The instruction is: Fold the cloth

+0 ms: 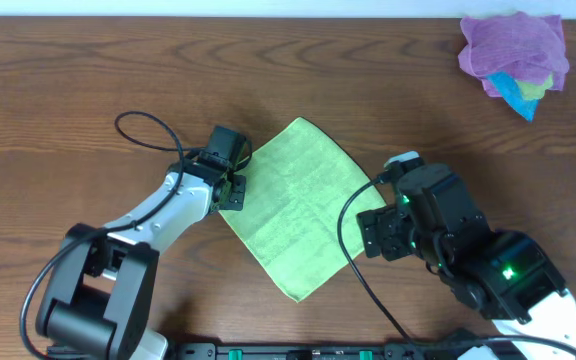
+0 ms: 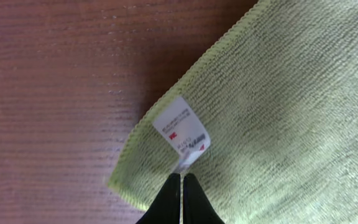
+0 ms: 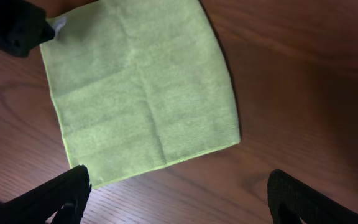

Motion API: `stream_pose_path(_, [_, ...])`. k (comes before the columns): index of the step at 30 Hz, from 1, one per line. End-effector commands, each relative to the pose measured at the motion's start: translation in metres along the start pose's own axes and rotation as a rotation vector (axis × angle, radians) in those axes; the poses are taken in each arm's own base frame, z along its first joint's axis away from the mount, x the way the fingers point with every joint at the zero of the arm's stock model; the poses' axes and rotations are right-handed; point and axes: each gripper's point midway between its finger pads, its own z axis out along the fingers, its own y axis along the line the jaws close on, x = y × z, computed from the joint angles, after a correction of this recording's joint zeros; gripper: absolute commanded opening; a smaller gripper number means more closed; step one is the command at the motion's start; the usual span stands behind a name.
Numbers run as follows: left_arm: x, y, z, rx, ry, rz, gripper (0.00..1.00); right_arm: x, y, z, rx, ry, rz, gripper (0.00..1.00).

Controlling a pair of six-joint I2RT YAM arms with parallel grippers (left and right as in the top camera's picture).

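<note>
The wooden tabletop (image 1: 68, 80) carries everything. The cloth (image 1: 293, 205) lies spread flat around its middle, nearer the front edge than the back. It is turned like a diamond, with one corner toward the back edge and one toward the front.

My right gripper (image 3: 179, 177) hovers beside the cloth's right-hand corner. Its jaws are spread wide with nothing between them but bare wood and the cloth's hem.

My left gripper (image 2: 182, 186) is at the cloth's left-hand corner, jaws pressed together. The tips meet on the fabric at the end of the tag, but I cannot tell whether any cloth is pinched between them.

In the back right corner of the tabletop, well apart from all this, sits a crumpled purple cloth (image 1: 513, 45) with a blue cloth (image 1: 516, 92) poking out beneath it.

The small white tag (image 2: 182, 134) lies on the left-hand corner, just ahead of my left fingertips.
</note>
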Motion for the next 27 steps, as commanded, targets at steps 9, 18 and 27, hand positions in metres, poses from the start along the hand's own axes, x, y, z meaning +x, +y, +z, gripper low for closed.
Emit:
stream_pose_path(9, [0.002, 0.009, 0.012, -0.067, 0.024, 0.029, 0.06, 0.006, 0.003, 0.024, -0.003, 0.092, 0.024, 0.89])
stream_pose_path(18, [0.017, 0.042, 0.01, -0.249, 0.079, 0.016, 0.06, 0.007, 0.001, 0.024, 0.007, 0.094, 0.013, 0.89])
stream_pose_path(27, [0.052, 0.04, 0.006, -0.232, 0.214, -0.109, 0.06, 0.017, -0.002, 0.041, 0.035, 0.16, 0.009, 0.9])
